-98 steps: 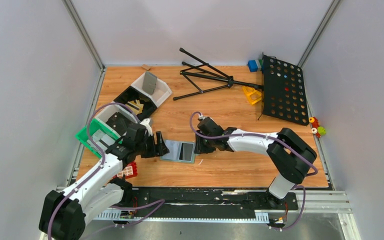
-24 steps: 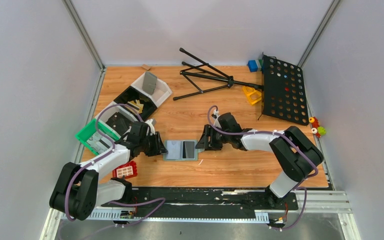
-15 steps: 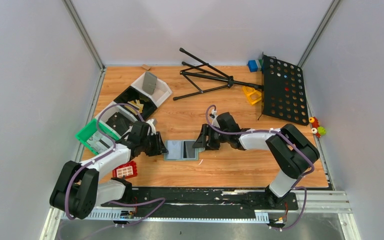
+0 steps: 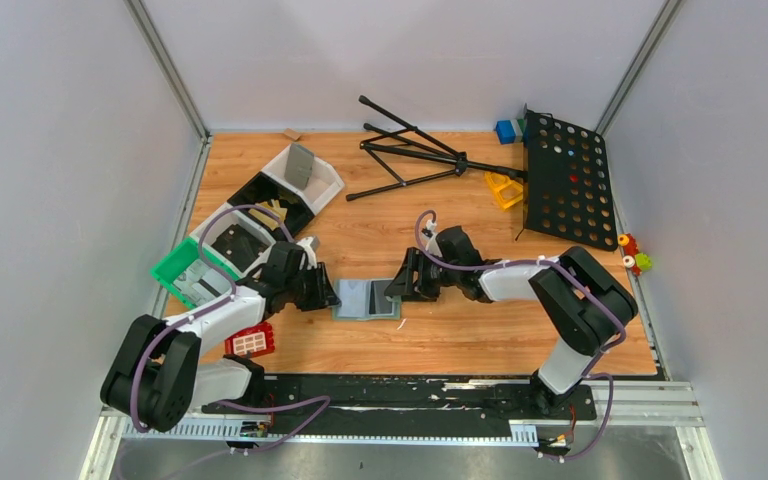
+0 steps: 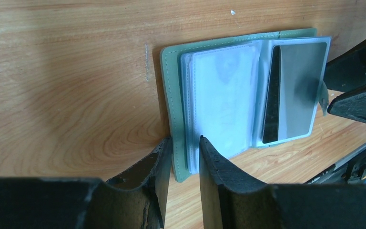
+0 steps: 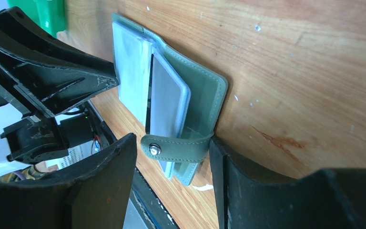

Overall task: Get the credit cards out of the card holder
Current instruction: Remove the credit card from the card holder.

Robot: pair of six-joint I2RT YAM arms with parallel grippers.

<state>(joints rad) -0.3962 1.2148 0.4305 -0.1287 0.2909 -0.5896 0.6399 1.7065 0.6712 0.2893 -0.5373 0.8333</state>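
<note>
card holder (image 4: 365,298) open, long axis left-right | left claw (image 5: 183,149) pinches cover | right claw (image 6: 171,143) spread

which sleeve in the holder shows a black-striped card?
The sleeve on the flap side of the card holder: it shows a grey card with a black stripe. The other sleeves look pale, blank.

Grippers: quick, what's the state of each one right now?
Left gripper: shut on the card holder, at its left edge.
Right gripper: open, fingers either side of the holder's side flap.

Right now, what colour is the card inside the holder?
The card is grey with a black stripe, clearest in the left wrist view.
</note>
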